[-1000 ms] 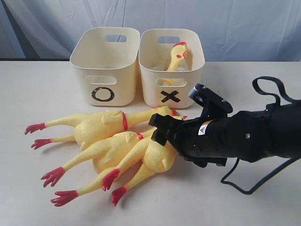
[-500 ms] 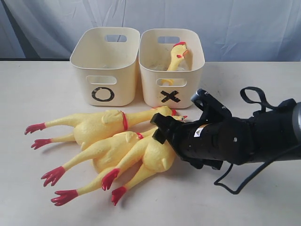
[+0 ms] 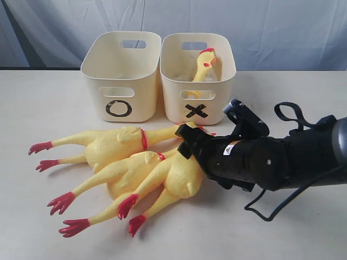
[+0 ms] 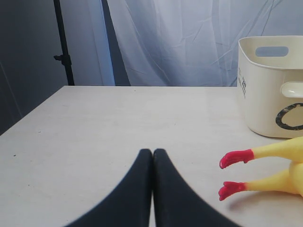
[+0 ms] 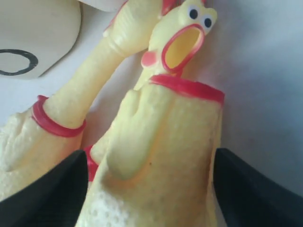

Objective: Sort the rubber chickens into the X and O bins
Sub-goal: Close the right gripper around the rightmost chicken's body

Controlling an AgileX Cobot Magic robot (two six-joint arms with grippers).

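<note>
The pale beige worktop (image 3: 32, 97) lies open on the left, from its rear edge under the grey-blue cloth backdrop (image 3: 43, 27) to its near edge. At the rear middle, 2 cream plastic tubs with handle slots stand side by side, almost touching: the O tub (image 3: 138, 100) on the left and the X tub (image 3: 173, 103) on the right. Further right, bare surface shows behind and in front of the black right arm (image 3: 282, 160).

3 long-legged yellow rubber chickens lie fanned in front of the tubs, overlapping. Their red feet (image 3: 40, 147) point left and toward the near edge, and their necks converge before the X tub. They are the rear chicken (image 3: 111, 143), the middle chicken (image 3: 122, 172) and the front chicken (image 3: 176, 179), each with a red neck band where it shows. A short yellow rubber chicken (image 3: 203, 65) with a red comb stands head-up inside the X tub.

The left claw (image 4: 152, 153) is clenched, its 2 black fingers pressed together with nothing between them. It hangs over bare worktop, apart from the rear chicken's feet. The right claw (image 5: 151, 189) is spread wide astride the front chicken's chest, 1 finger at each flank. Whether the fingers press on it cannot be told, and the chicken lies on the worktop.
</note>
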